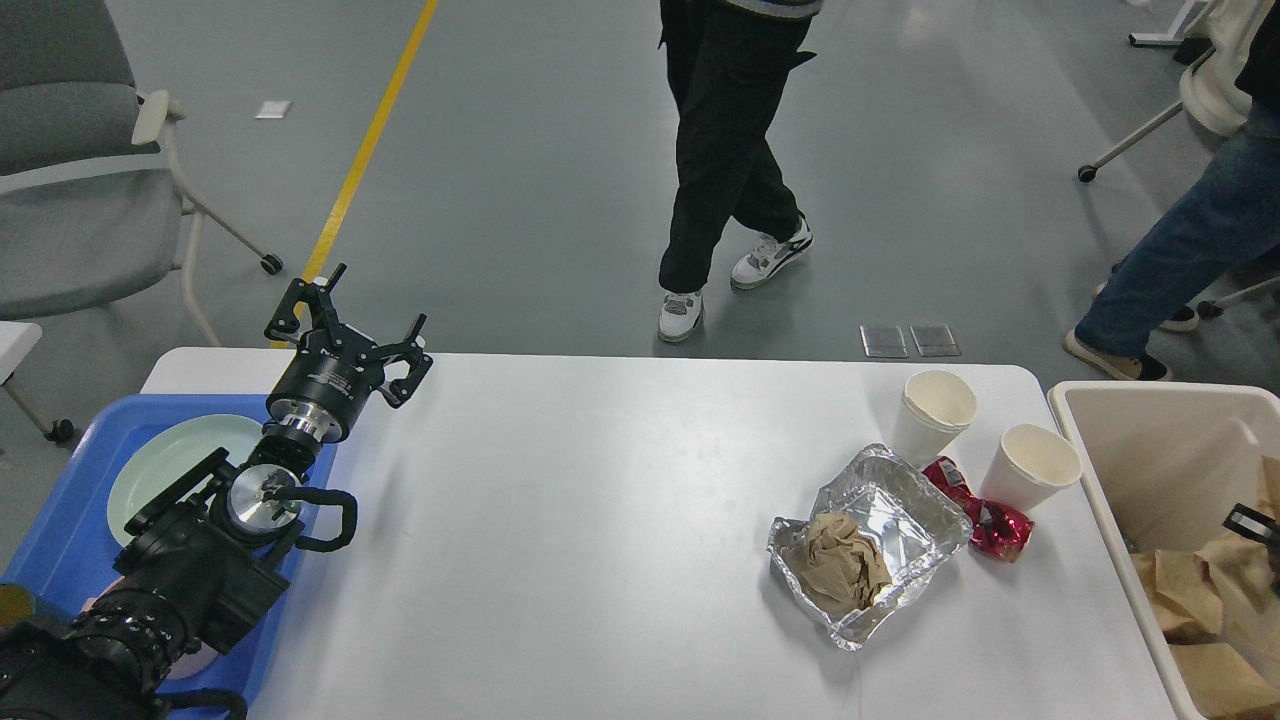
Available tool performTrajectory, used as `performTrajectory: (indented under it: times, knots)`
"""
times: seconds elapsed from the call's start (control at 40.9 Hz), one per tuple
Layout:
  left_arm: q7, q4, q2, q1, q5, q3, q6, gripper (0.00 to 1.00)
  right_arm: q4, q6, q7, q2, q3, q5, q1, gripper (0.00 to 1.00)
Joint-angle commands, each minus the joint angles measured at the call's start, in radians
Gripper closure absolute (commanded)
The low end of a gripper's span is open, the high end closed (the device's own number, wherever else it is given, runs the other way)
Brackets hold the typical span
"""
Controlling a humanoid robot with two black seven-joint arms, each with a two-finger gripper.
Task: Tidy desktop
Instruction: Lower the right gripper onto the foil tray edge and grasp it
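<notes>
The white desktop [560, 540] carries a crumpled foil tray [915, 505] with a wad of brown paper [838, 572] in it, a red wrapper [985, 520] and two white paper cups [932, 415] [1035, 465], all at the right end. My left gripper [352, 318] is open and empty, raised over the desktop's back left corner. Only a small black tip of my right gripper [1252, 522] shows at the right edge, low inside the beige bin [1150, 420], against brown paper [1195, 590]. Its fingers cannot be told apart.
A blue tray [60, 500] with a pale green plate [170, 465] lies at the left end under my left arm. A person [720, 150] stands behind the table, another at the far right. A grey chair [80, 180] stands at the back left.
</notes>
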Motion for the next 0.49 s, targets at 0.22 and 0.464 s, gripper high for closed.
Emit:
performTrajectory:
  times: [0.22,0.464]
  knots:
    - [0.000,0.001,0.000,0.000,0.000,0.000,0.000,0.03,-0.066,0.010,-0.005,0.016,0.046,0.006,-0.028,0.00]
    - [0.000,-0.001,0.000,0.000,-0.001,0.000,0.000,0.03,0.355,0.148,-0.004,-0.073,0.023,-0.107,0.591,0.00]
